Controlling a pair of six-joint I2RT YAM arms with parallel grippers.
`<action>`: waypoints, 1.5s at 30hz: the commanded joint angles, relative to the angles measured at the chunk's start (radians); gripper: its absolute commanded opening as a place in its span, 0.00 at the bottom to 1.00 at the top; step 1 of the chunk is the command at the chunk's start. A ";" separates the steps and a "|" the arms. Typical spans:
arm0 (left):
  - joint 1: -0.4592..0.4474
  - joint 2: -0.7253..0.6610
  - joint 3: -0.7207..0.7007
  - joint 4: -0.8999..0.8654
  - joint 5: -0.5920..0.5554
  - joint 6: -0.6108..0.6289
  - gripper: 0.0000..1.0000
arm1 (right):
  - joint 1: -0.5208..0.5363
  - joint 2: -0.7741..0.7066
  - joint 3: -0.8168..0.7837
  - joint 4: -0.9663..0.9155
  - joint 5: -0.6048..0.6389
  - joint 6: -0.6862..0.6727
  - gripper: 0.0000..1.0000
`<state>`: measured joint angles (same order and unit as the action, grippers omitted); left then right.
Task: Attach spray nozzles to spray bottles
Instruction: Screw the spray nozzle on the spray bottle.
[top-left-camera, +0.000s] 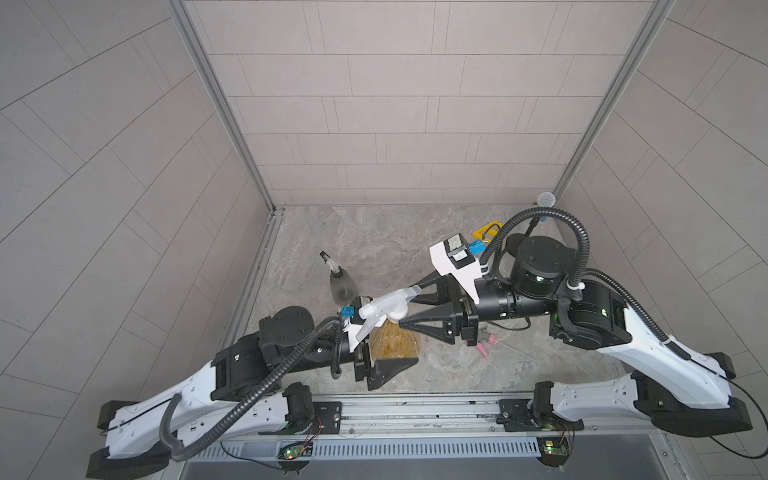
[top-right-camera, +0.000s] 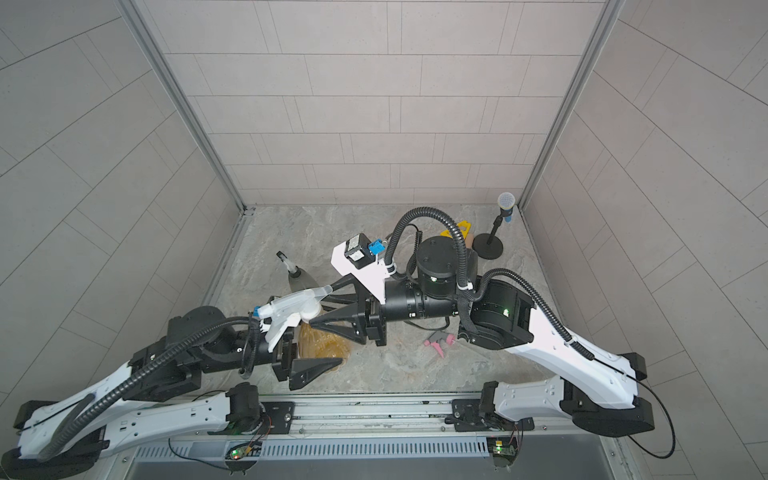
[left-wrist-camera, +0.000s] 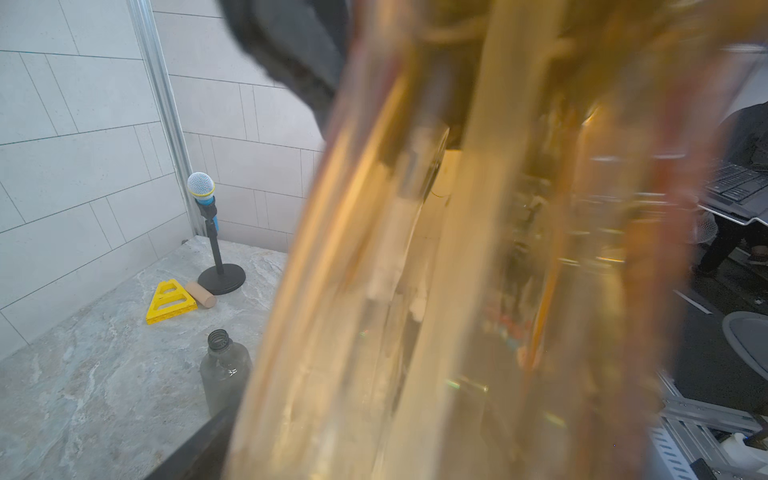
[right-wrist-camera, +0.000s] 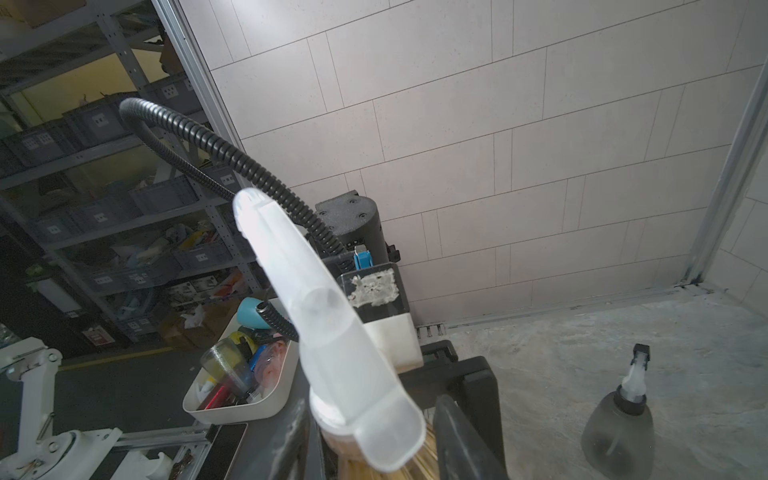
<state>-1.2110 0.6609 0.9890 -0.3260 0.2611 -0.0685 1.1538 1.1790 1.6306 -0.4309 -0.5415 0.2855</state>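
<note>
Though the translucent whitish trigger nozzle (top-left-camera: 386, 305) hides its neck, the left gripper (top-left-camera: 409, 345) clasps the amber-orange plastic bottle (top-left-camera: 390, 343); whether the right gripper (top-left-camera: 409, 304) grips, I cannot tell.

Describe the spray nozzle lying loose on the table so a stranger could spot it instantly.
Find the marble table, then the right arm reaching across it. The loose nozzle lies on the table by that arm's wrist; it alone is grey and pink.

Whitish nozzle (top-left-camera: 384, 309) sits on the amber bottle (top-left-camera: 392, 343) — grey bottle (top-left-camera: 343, 286) stands capped (black-tipped nozzle (top-left-camera: 328, 259)), grey-pink nozzle (top-left-camera: 486, 341) lies loose.
</note>
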 joint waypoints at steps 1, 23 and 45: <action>0.004 -0.007 0.005 0.048 -0.001 -0.007 0.00 | 0.015 -0.008 0.014 0.016 -0.005 -0.010 0.48; 0.004 0.034 0.038 0.047 -0.177 0.019 0.00 | 0.270 -0.020 -0.054 -0.031 0.503 -0.037 0.25; 0.004 0.006 0.028 0.026 -0.090 0.044 0.00 | 0.339 -0.179 -0.112 -0.034 0.539 -0.112 0.65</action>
<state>-1.2129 0.6834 0.9951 -0.3439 0.1295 -0.0189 1.5455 1.0271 1.4723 -0.3981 0.1810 0.2150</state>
